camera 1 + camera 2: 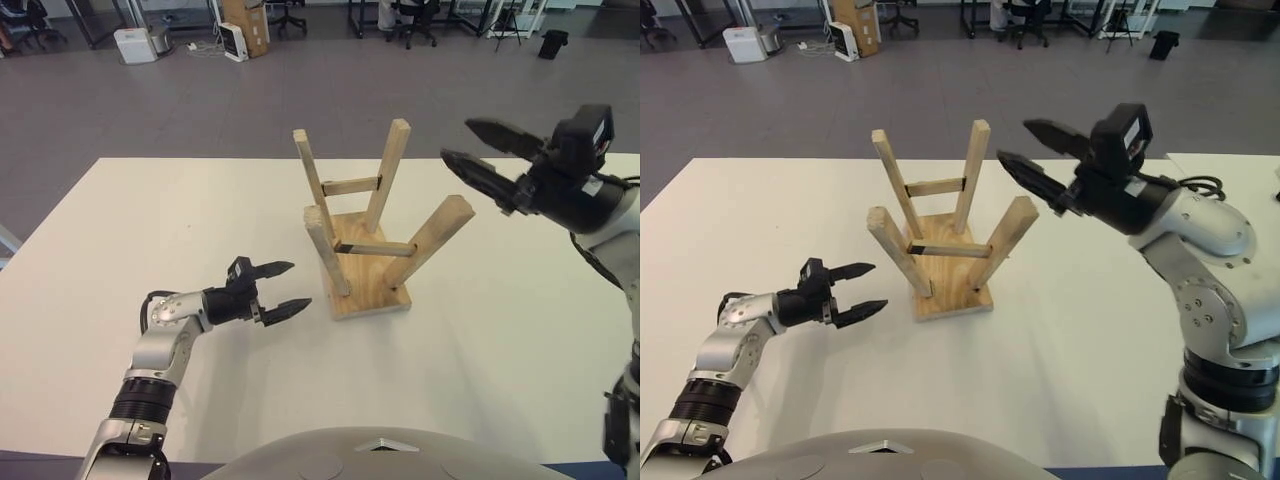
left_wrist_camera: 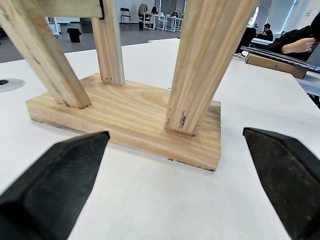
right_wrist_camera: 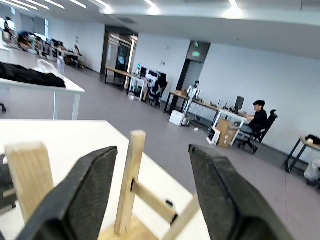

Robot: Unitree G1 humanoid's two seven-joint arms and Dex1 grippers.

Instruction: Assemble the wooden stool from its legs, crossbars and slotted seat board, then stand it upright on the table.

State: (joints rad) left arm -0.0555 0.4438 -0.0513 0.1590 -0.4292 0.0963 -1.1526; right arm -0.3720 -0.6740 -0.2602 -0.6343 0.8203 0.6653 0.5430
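Overhead, in the left eye view, the stool stands upside down near the middle of the white table. Its seat board lies flat on the table. Four legs rise from it and splay outward, joined in pairs by two crossbars. The left pincer hovers low over the table just left of the seat board. Its two dark fingers are spread, pinch nothing and point at the stool without touching it. The right pincer hangs in the air to the right of the stool, a little above the top of the nearest leg. It too is spread and empty.

Close up, the left wrist view shows the seat board resting flat on the table, with three legs set into it. The left pincer's fingers stand wide apart near the board's closest edge, clear of the wood.

Higher up, the right wrist view looks between the right pincer's fingers, only partly apart. One upturned leg and a crossbar show beyond them. Another leg top stands just beside one finger, though whether they touch I cannot tell.
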